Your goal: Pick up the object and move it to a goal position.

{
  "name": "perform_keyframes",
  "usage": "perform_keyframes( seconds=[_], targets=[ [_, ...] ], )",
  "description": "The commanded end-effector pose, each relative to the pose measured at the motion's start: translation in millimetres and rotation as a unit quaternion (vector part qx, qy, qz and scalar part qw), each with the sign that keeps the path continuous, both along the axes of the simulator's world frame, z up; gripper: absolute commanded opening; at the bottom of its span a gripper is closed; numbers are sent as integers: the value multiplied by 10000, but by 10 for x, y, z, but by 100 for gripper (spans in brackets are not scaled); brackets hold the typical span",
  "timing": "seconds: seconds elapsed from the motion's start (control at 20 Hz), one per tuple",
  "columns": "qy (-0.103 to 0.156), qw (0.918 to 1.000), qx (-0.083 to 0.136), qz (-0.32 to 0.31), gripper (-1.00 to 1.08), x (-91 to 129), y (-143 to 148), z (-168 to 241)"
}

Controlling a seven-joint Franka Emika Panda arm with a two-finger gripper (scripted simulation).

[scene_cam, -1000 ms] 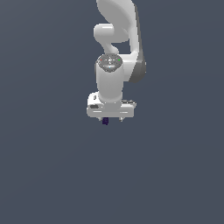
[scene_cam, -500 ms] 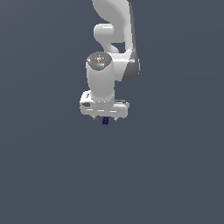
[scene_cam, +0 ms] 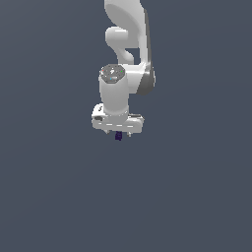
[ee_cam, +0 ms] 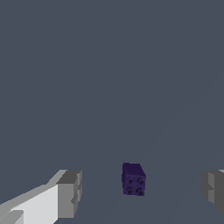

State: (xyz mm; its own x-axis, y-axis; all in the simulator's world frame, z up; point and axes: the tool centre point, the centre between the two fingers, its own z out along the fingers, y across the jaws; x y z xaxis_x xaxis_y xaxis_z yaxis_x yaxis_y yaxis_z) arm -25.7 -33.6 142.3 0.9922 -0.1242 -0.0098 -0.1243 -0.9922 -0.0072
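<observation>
You are at the approach step: the gripper [ee_cam: 140, 192] hangs with its jaws spread wide, and the object [ee_cam: 133, 179] sits between them, touching neither finger. Next, judge whether you are low enough, then close squarely on the 4-studded chunk before lifting.
</observation>
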Motion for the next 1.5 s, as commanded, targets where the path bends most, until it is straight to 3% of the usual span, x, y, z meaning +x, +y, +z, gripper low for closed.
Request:
perform_keyframes(
  seconds=[0.0, 0.7, 1.45],
  targets=[
    [-4, 10000, -4, -61, 100, -84, -8, -110],
    [-39, 9991, -40, -415, 100, -629, -53, -663],
    [-39, 9990, -43, -441, 100, -681, -57, -933]
  ],
)
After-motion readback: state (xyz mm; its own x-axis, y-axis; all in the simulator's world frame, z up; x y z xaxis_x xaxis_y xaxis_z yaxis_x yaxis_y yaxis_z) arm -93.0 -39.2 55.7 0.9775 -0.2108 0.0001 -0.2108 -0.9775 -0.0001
